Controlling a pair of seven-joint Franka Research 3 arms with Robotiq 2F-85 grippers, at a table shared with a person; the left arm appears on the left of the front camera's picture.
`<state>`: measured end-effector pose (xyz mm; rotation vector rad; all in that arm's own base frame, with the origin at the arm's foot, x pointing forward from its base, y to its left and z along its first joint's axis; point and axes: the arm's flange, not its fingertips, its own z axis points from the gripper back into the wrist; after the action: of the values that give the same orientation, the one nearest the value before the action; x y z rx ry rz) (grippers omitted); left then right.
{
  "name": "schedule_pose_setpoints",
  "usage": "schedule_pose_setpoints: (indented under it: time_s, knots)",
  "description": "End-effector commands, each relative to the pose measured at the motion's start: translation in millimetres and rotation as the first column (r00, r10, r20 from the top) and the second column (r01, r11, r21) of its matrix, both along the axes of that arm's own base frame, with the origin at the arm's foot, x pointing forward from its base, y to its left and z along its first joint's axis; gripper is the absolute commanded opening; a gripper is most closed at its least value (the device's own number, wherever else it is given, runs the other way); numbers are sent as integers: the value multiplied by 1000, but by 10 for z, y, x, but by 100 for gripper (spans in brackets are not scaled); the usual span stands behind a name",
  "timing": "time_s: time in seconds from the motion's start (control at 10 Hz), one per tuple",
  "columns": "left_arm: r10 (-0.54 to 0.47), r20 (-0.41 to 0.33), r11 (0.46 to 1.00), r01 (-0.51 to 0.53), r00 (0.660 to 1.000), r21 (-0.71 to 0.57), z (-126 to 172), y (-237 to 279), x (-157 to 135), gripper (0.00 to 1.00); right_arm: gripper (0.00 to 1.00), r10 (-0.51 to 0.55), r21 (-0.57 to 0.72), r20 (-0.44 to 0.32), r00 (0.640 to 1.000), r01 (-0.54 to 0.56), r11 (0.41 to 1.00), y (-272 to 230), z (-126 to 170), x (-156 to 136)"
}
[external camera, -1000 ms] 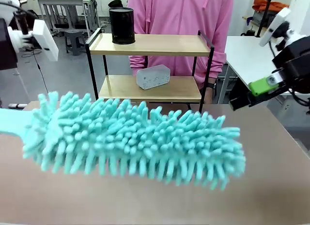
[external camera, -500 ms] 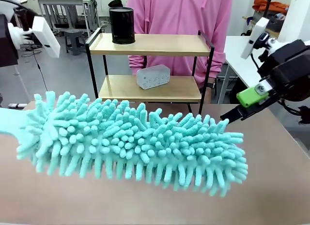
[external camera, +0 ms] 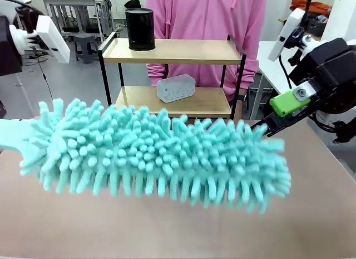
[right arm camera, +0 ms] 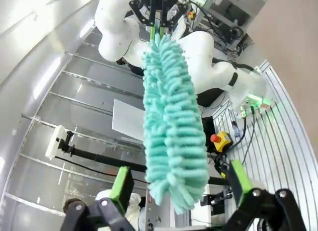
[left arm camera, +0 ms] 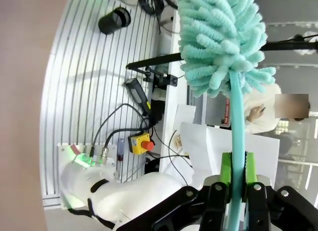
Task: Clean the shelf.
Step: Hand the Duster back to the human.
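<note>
two-tier wooden shelf – black frame, left hand clamped on teal duster, right hand spread

Bright, even light (wrist-view edges warped)

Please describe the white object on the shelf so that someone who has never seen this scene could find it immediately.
Look across the table to the shelf, a small two-tier wooden rack with a black frame, standing in front of the person in pink. On its lower board lies a white power strip, a flat rounded box with sockets on its face. The only other item, a black cylinder, stands on the upper board.
</note>
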<state>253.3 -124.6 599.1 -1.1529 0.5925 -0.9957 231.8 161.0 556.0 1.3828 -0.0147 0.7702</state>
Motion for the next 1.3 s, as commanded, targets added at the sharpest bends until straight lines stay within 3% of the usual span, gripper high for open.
schedule_pose_setpoints:
  time_s: [0.0,0.5,0.9,1.2]
  knots:
    - [-19,-1,1000,19,1000,18,-28,-65,-18,12,100,-1,-11,0,1000,1,1000,-5,-14,3]
    - [-8,1,999,8,1000,35,-53,-77,-16,12,100,-1,-5,0,1000,1,1000,-4,-7,2]
    - [-63,21,996,61,998,65,-35,-324,78,12,100,170,-15,-14,985,-171,985,407,-97,-170]
    - [-60,11,997,59,998,52,-70,-349,126,12,100,267,-100,-74,961,-273,957,610,-258,-223]
